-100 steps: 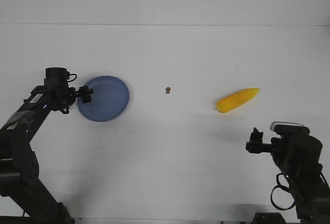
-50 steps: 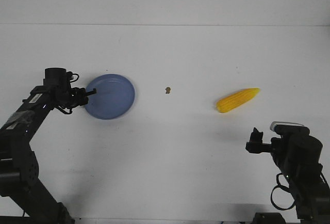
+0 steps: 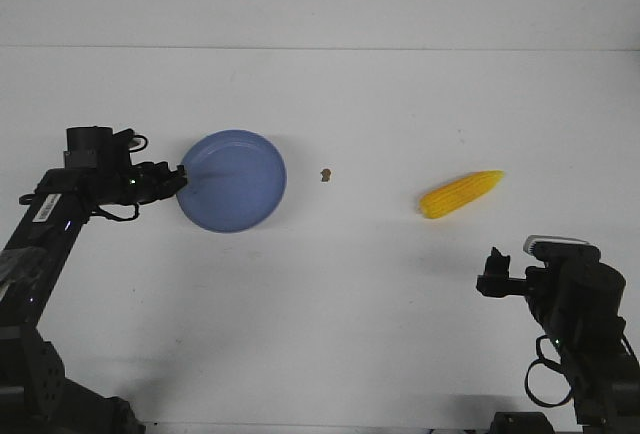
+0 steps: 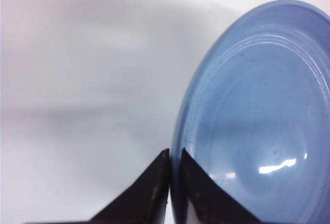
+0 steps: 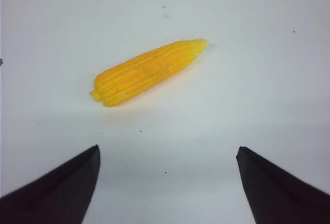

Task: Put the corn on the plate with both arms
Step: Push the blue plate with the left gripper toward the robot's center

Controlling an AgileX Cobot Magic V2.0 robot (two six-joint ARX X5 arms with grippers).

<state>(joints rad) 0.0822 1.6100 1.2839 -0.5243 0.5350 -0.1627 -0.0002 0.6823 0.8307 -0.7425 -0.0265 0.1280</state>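
Black fingers of the left gripper (image 4: 169,193) are closed on the near rim of the plate (image 3: 235,180), one finger on each face of the rim, as the left wrist view shows; the plate appears tipped up from the table (image 3: 330,304) on the gripped side, though how far cannot be judged. The right gripper (image 5: 167,182) stands with its fingers wide apart and holds nothing, poised short of the corn (image 3: 461,193). The corn lies flat on the table, well apart from the plate, its tapered tip pointing away from the plate; a small brown speck (image 3: 325,174) sits between the two. The step in hand is judged to be plate positioning by the left arm. Carry the plate level and low, because a pinch on a thin rim gives little resistance to rotation and the plate may swing or slip. Set it flat toward the centre, within the right arm's reach, before releasing. The right gripper should then descend across the thick middle of the cob, fingers square to its long axis, since the rounded, tapered body may roll or squeeze out of an off-centre grip.
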